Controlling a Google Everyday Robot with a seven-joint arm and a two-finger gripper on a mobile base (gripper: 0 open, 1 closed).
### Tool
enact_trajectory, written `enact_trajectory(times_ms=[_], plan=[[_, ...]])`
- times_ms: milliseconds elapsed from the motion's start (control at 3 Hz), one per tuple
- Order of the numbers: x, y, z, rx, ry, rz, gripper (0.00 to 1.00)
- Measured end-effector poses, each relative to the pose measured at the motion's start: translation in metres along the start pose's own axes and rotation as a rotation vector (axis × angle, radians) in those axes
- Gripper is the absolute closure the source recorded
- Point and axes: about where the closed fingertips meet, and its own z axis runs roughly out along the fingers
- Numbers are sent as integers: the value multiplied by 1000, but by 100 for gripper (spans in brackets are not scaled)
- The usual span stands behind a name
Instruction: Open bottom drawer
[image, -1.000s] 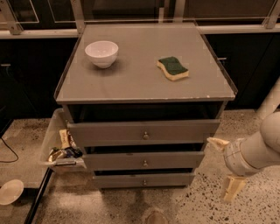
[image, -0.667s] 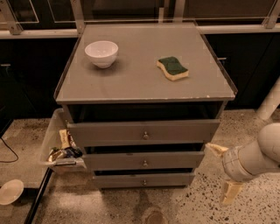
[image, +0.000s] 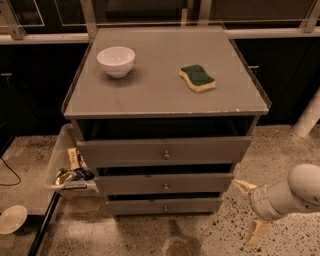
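The bottom drawer (image: 150, 205) is the slimmest grey front, lowest on the cabinet, with a small round metal knob (image: 165, 208) at its centre. Its front looks closed, or nearly so. My gripper (image: 244, 212) is low at the cabinet's right side, near floor level and about level with the bottom drawer. It is open and empty, with one cream fingertip (image: 239, 184) near the cabinet's right edge and the other (image: 256, 235) lower down. It touches nothing.
The middle drawer (image: 145, 183) and the top drawer (image: 135, 151) sit above. A white bowl (image: 116, 60) and a green-yellow sponge (image: 197, 78) lie on the cabinet top. A bin of snack packets (image: 70, 172) stands at the left, with a white dish (image: 11, 219) on the floor.
My arm has dropped lower at the cabinet's right side, bringing the open gripper down towards the level of the bottom drawer. The drawers have not moved.
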Motion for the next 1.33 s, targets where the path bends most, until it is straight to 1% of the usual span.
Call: enact_trajectory(times_ms=[333,667,1000,1333], plan=[[0,0,0,0,0,0,0],[1,2,10,-18,-13,4,0],[7,7,52,-42,-26,-10,0],[10,7,103,-45,-19,-71,0]])
